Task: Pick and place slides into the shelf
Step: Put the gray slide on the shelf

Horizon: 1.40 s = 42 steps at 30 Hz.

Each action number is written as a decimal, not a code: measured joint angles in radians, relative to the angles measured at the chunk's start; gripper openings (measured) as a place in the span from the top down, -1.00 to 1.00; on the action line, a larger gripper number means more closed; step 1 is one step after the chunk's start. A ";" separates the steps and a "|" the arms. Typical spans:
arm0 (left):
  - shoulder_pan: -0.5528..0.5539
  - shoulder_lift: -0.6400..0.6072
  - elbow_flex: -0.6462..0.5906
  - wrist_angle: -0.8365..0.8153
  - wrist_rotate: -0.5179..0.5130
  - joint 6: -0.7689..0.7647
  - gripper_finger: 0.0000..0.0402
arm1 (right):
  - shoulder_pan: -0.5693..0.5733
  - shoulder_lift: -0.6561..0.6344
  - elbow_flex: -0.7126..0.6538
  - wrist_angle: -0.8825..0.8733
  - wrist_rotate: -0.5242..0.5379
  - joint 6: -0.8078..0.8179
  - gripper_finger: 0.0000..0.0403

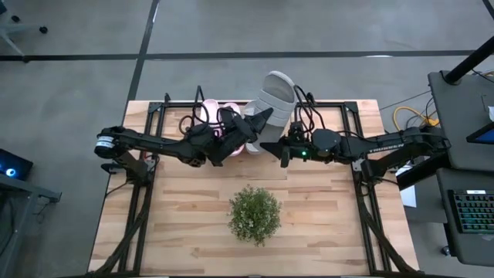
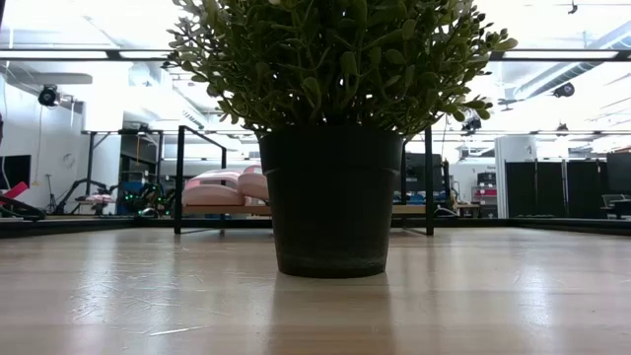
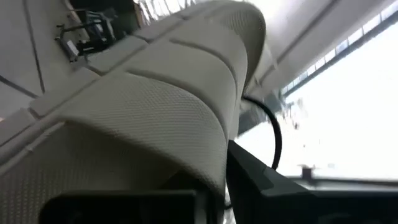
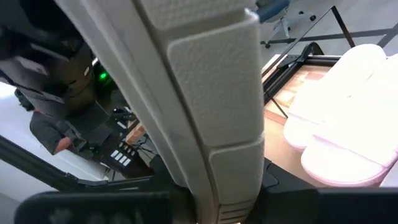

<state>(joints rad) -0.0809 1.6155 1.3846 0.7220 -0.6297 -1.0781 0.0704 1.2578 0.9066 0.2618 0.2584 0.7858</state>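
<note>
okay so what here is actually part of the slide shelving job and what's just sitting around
Job: grey slide, held between left gripper and right gripper; pink slides; shelf.
Sitting around: potted plant.

I see a bushy green plant (image 1: 254, 215) in a dark pot at lower centre of my overhead feed, wooden tabletop (image 1: 193, 216) under it, keyboard (image 1: 472, 211) at the right edge, yellow cable (image 1: 407, 117) beside it

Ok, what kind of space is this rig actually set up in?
Most likely a robotics lab or workshop: bare grey concrete floor around the wooden table, a keyboard on a side desk, and dark cabinets and metal racks under exposed ceiling lights beyond the potted plant.
</note>
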 joint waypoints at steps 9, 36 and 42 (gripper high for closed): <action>0.023 0.000 -0.002 -0.004 0.133 0.089 0.70 | 0.000 -0.022 0.001 -0.042 0.002 0.037 0.72; 0.102 -0.037 -0.003 -0.001 0.464 0.197 -0.18 | 0.025 -0.126 0.002 -0.206 -0.030 0.196 0.73; 0.102 -0.038 -0.003 -0.026 0.555 0.199 -0.18 | 0.025 -0.177 0.001 -0.302 -0.022 0.194 0.73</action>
<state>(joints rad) 0.0216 1.5780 1.3811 0.6959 -0.0743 -0.8787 0.0954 1.0810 0.9073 -0.0403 0.2369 0.9802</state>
